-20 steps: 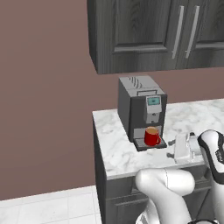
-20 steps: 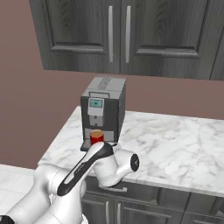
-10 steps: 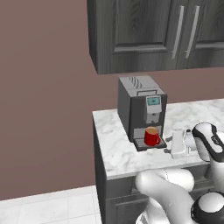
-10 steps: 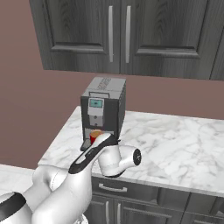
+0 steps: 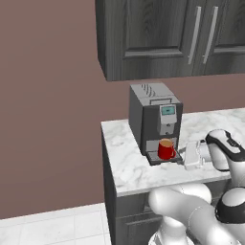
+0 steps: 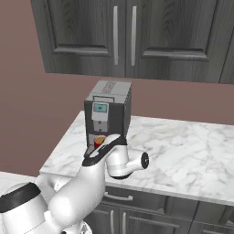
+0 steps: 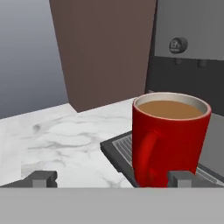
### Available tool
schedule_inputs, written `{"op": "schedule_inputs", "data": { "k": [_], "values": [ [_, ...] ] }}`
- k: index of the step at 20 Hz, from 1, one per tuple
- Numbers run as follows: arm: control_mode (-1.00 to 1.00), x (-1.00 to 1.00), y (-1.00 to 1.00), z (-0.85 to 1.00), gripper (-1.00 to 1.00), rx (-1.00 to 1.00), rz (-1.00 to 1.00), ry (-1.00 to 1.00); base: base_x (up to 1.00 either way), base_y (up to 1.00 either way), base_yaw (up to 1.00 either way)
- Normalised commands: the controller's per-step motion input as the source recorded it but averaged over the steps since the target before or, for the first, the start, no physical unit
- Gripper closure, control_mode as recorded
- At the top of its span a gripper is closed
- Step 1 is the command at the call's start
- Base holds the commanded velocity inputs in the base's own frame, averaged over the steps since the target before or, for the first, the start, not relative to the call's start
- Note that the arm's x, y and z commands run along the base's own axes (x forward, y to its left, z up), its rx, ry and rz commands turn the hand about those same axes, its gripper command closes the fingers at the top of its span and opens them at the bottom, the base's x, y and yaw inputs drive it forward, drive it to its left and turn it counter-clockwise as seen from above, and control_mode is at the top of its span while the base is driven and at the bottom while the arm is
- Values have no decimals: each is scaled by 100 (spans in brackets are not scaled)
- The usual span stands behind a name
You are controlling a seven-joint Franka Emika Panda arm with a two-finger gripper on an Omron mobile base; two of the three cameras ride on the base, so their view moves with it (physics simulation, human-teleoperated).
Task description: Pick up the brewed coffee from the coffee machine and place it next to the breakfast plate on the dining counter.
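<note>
Gaping wide, tool (image 7: 112,178) empty, just short of red mug (image 7: 168,138)

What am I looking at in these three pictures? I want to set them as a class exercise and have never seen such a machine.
It is a computer-rendered kitchen with a white robot arm on a driving base. Two pictures come from cameras on the base, behind the arm to its left and right. The third looks along the gripper from the hand itself. On the marble counter stands a coffee machine, and on its drip tray sits a red mug full of coffee, handle toward the hand camera. The gripper's two fingers stand open just short of the mug. Nothing is held.
</note>
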Motion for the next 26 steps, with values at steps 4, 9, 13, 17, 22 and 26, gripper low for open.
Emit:
{"op": "schedule_inputs", "data": {
  "k": [4, 9, 13, 17, 22, 26],
  "values": [
    [-100, 21, 2, -9, -100, 0, -5, 0, 0, 0, 0],
    [-100, 14, 12, -6, -100, 0, -6, 0, 0, 0, 0],
    [-100, 11, 8, -3, -100, 0, -7, 0, 0, 0, 0],
    [-100, 4, 23, -5, -100, 0, -10, 0, 0, 0, 0],
    [-100, 1, 19, -1, -100, 0, -9, 0, 0, 0, 0],
    [-100, 0, 13, 0, -100, 0, -8, 0, 0, 0, 0]
  ]
}}
